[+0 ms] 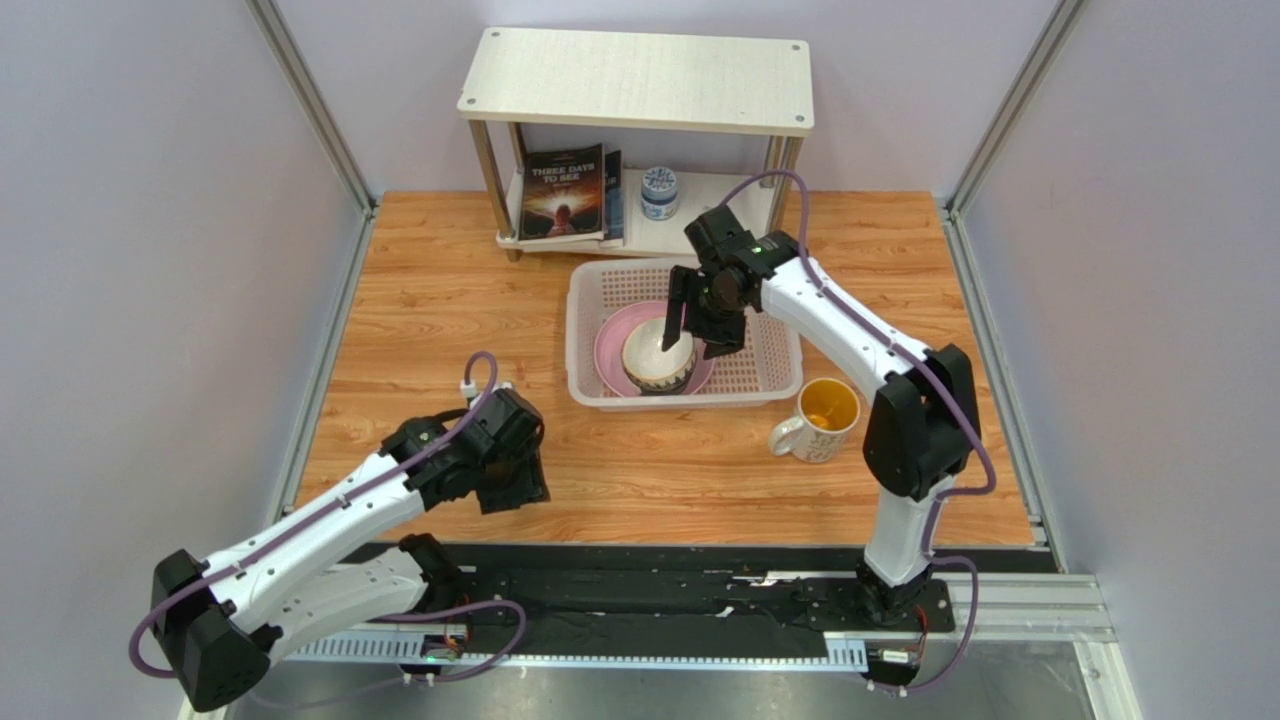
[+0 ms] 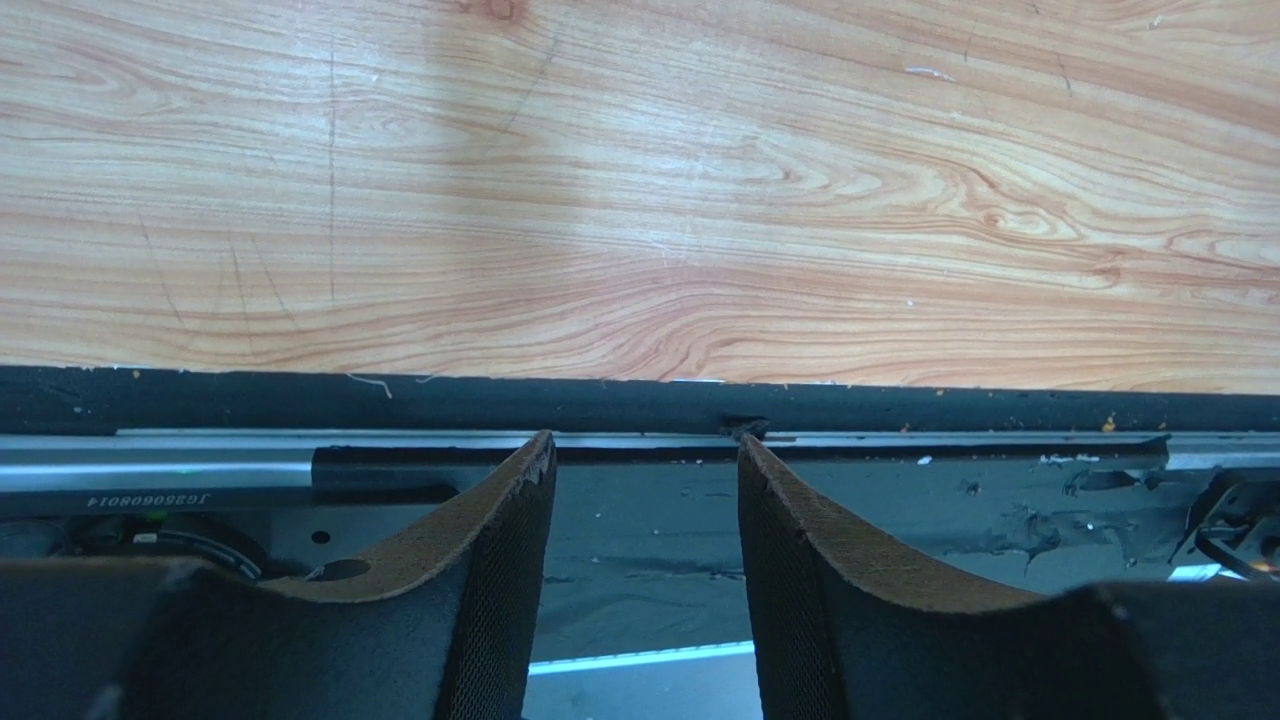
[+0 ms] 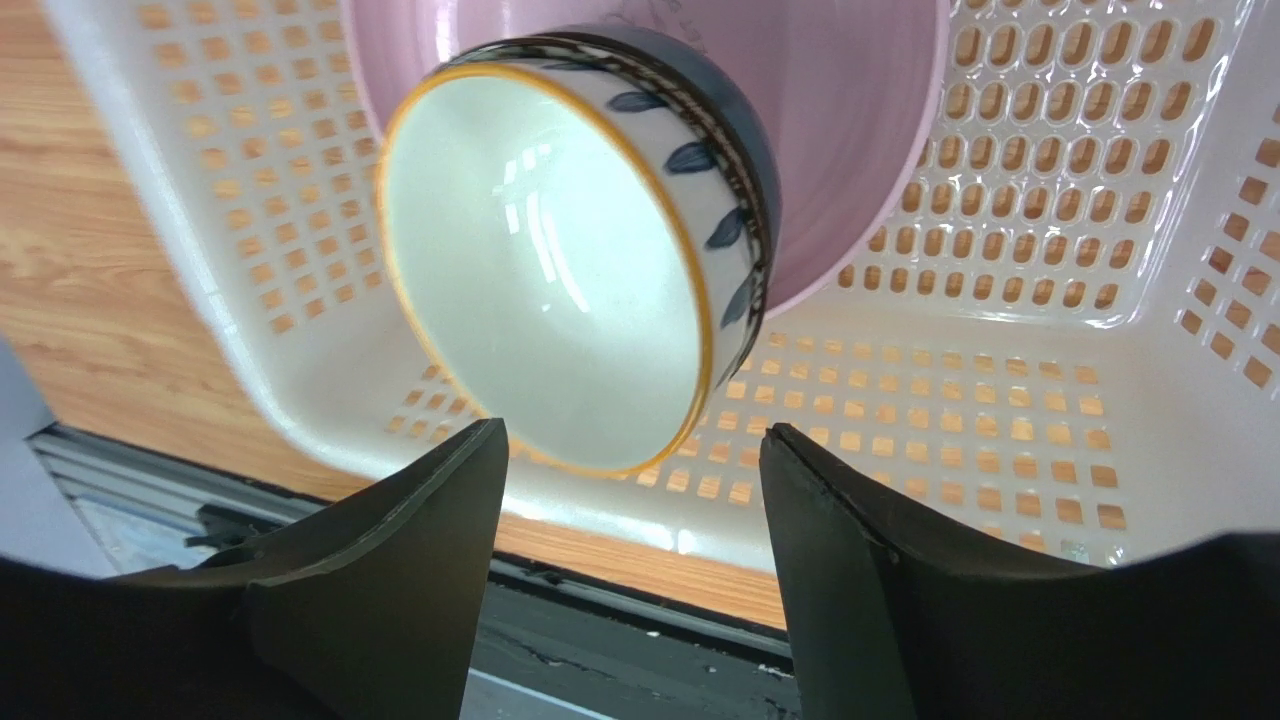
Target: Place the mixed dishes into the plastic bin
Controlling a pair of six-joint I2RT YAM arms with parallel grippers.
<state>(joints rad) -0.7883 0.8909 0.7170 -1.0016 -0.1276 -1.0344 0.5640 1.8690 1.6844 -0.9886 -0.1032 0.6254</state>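
The left gripper (image 2: pixel 643 444) is hovering at the near left over the wood-grain table (image 1: pixel 436 330), its fingers standing moderately apart and gripping nothing. Further right, at the far side, the white two-tier shelf (image 1: pixel 639 75) is carrying a book (image 1: pixel 564 192) and a small blue-white jar (image 1: pixel 658 192) on its lower board. Just in front, the pale plastic bin (image 1: pixel 759 360) is lying with its long axis running left to right, its lattice walls and base pierced with small holes. Inside it the round pink plate (image 1: pixel 613 348) is lying flat and bearing a nested stack, the glossy dark-patterned bowl (image 3: pixel 549 270) sitting on top, mouth up. The right gripper (image 3: pixel 631 435) is hanging over that stack, fingers spread wide and free of it. Right of the bin, the white mug (image 1: pixel 819 417) is standing upright on the table, yellow inside, handle pointing left.
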